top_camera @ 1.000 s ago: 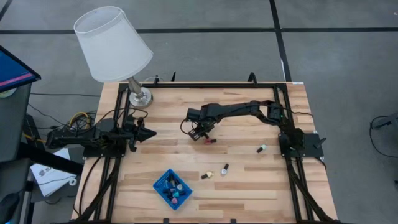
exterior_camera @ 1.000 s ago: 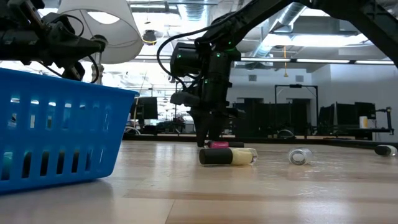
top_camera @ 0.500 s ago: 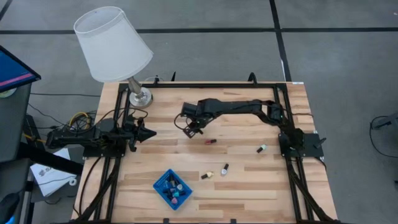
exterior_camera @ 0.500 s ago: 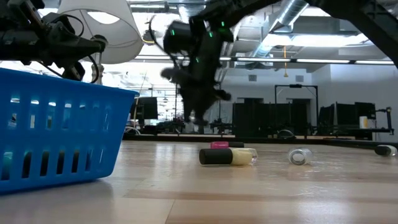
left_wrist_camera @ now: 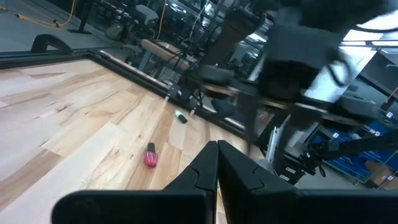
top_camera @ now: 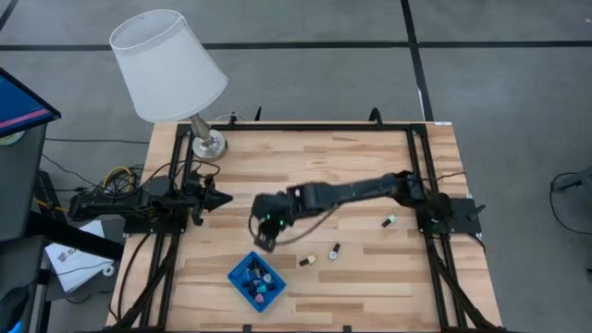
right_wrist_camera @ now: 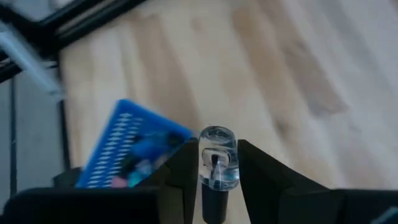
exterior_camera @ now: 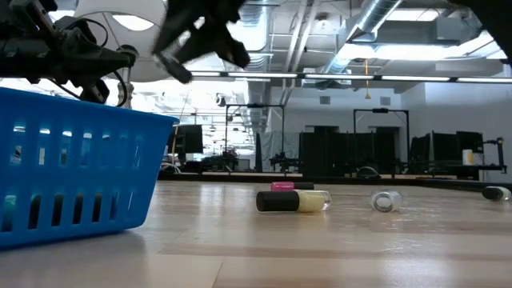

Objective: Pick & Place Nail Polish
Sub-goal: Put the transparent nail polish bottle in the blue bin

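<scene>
My right gripper (top_camera: 264, 236) hangs above the table just beyond the blue tray (top_camera: 242, 276), shut on a clear nail polish bottle (right_wrist_camera: 217, 163). In the low view the right gripper (exterior_camera: 178, 58) shows blurred, high up at the left. The tray holds several bottles. More nail polish lies on its side on the wood: a yellow bottle (top_camera: 308, 260), a dark-capped one (top_camera: 335, 250), one near the right edge (top_camera: 389, 221) and a red one (left_wrist_camera: 151, 155). My left gripper (top_camera: 222, 198) waits shut at the table's left edge. My right gripper pinches the clear bottle between its two fingers (right_wrist_camera: 183, 171), at the bottle's lower sides (right_wrist_camera: 205, 180) by the dark cap. The rounded glass end (right_wrist_camera: 217, 140) sticks out past the fingertips. The fingers slant down toward the table. The bottle is lifted clear, lying along the fingers.
A white-shaded lamp (top_camera: 169, 67) stands at the far left corner on a metal base (top_camera: 209, 144). Black frame rails (top_camera: 314, 127) run along the table's edges. In the low view the blue tray's wall (exterior_camera: 76, 172) fills the left.
My right gripper has risen from the table beside the red bottle and swung toward the near left, to just beyond the blue tray, rolling as it went. It carries the clear bottle lifted clear. The other bottles have stayed where they lay.
</scene>
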### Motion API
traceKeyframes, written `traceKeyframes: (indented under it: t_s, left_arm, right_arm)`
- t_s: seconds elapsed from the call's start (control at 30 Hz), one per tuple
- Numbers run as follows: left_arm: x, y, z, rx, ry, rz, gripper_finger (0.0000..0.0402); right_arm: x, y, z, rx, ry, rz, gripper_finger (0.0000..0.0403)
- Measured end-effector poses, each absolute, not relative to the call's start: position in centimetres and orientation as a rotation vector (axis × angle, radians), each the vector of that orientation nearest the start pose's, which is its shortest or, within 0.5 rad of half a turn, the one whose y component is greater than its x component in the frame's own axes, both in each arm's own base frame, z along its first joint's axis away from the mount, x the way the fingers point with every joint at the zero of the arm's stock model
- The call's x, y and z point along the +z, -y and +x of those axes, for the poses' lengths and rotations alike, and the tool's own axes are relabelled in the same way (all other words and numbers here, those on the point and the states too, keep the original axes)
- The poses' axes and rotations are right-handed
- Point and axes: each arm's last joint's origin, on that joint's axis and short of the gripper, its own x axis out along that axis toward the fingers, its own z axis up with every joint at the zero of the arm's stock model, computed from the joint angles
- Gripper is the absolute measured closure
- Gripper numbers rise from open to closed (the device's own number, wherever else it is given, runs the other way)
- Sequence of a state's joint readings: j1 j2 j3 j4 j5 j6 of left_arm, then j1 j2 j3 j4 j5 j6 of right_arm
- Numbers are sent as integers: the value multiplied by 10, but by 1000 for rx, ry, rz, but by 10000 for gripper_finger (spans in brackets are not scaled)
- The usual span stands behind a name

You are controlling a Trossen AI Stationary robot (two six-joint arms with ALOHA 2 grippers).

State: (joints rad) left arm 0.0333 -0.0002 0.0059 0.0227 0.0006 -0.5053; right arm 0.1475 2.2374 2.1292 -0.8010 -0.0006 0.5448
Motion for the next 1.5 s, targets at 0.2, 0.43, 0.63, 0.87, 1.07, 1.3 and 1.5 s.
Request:
traceKeyframes:
  t_s: [0.2, 0.43, 0.63, 0.87, 1.07, 1.3, 1.5]
  left_arm:
    - [168, -3, 97, 25, 36, -505, 401]
    - [168, -3, 97, 25, 36, -505, 401]
    - [168, -3, 97, 25, 36, -505, 401]
    - [168, -3, 97, 24, 36, -505, 401]
    - [168, -3, 97, 24, 36, -505, 401]
    - [168, -3, 97, 25, 36, -505, 401]
    - [168, -3, 97, 25, 36, -505, 401]
  right_arm:
    - [267, -120, 490, 40, -819, 348, 318]
    - [259, -152, 491, 148, -697, 296, 336]
    - [245, -159, 489, 156, -696, 305, 337]
    - [224, -165, 484, 156, -730, 311, 337]
    - [211, -164, 481, 144, -775, 309, 337]
    - [211, -163, 481, 145, -775, 303, 337]
    - [211, -163, 481, 145, -777, 302, 337]
